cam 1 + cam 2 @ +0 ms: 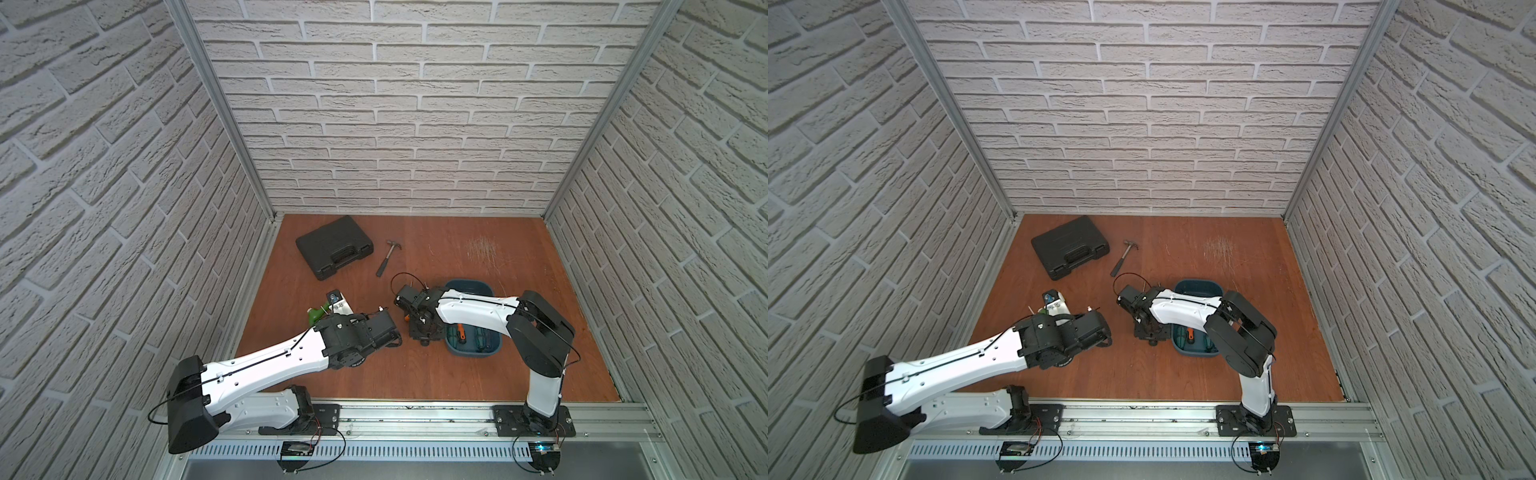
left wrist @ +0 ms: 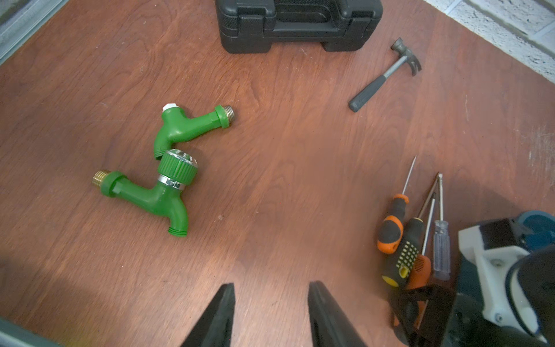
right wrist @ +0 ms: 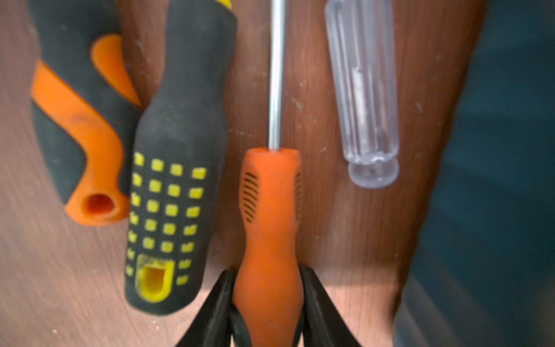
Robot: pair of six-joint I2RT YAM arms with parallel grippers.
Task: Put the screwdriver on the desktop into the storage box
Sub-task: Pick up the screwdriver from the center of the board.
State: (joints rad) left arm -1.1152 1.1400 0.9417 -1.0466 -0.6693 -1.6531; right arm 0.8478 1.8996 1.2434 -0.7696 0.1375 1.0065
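Several screwdrivers lie side by side on the reddish-brown desktop (image 1: 415,374), just left of the dark teal storage box (image 1: 469,286). In the right wrist view my right gripper (image 3: 267,273) is shut on the rear of the all-orange screwdriver (image 3: 270,210), with both jaws touching its handle. Beside it lie a black-and-yellow handle (image 3: 180,180), a black-and-orange handle (image 3: 81,120) and a clear handle (image 3: 363,90). The box holds an orange-handled tool (image 1: 460,332) and green-handled ones (image 1: 482,336). My left gripper (image 2: 271,285) is open over bare wood, with nothing between its fingers.
A black tool case (image 1: 334,247) and a hammer (image 1: 386,257) lie at the back left. Two green plastic taps (image 2: 168,168) rest near the left arm. Brick walls enclose three sides.
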